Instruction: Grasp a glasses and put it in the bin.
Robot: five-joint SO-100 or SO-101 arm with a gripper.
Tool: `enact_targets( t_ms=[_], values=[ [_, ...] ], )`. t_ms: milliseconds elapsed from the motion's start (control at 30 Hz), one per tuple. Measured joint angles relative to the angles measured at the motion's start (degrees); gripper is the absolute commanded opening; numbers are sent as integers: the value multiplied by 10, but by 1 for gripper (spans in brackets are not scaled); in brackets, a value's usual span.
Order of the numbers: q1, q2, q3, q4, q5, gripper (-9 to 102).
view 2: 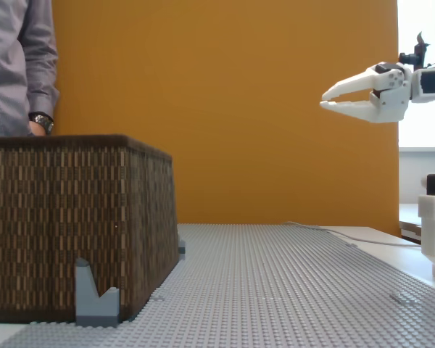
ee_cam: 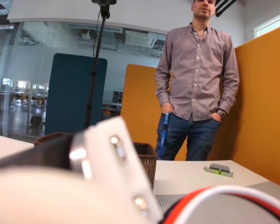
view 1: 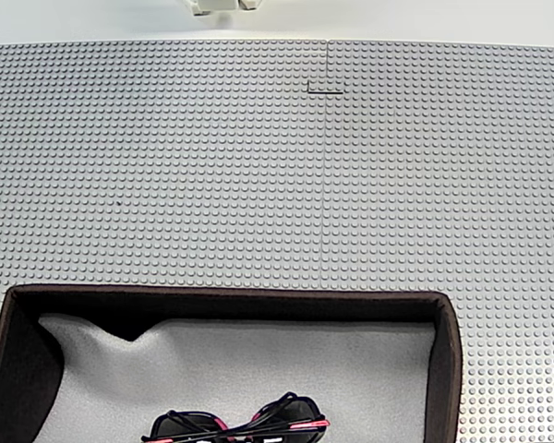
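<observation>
Glasses [view 1: 237,425] lie inside the bin [view 2: 72,217] on its grey lining, long axis along the bin's length; judged done, no grasp left to make. Gripper [view 2: 332,98] hangs high over the desk [view 2: 290,283], jaws slightly parted and empty, pointing toward the bin, which sits well apart and below it. The top-down fixed view shows the glasses in the bin; the side fixed view hides them behind the woven wall but gives the gripper's height.
</observation>
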Motion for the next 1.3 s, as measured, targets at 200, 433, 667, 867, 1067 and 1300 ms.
enact_targets(
  t_ms=[200, 433, 667, 867, 1067, 1300],
  values=[
    [2, 0, 0, 0, 0, 0],
    [2, 0, 0, 22, 8, 0],
    [-5, 1, -3, 92, 16, 0],
    [-15, 14, -5, 117, 16, 0],
    [-19, 15, -4, 111, 9, 0],
    [-22, 18, -4, 110, 7, 0]
  ],
)
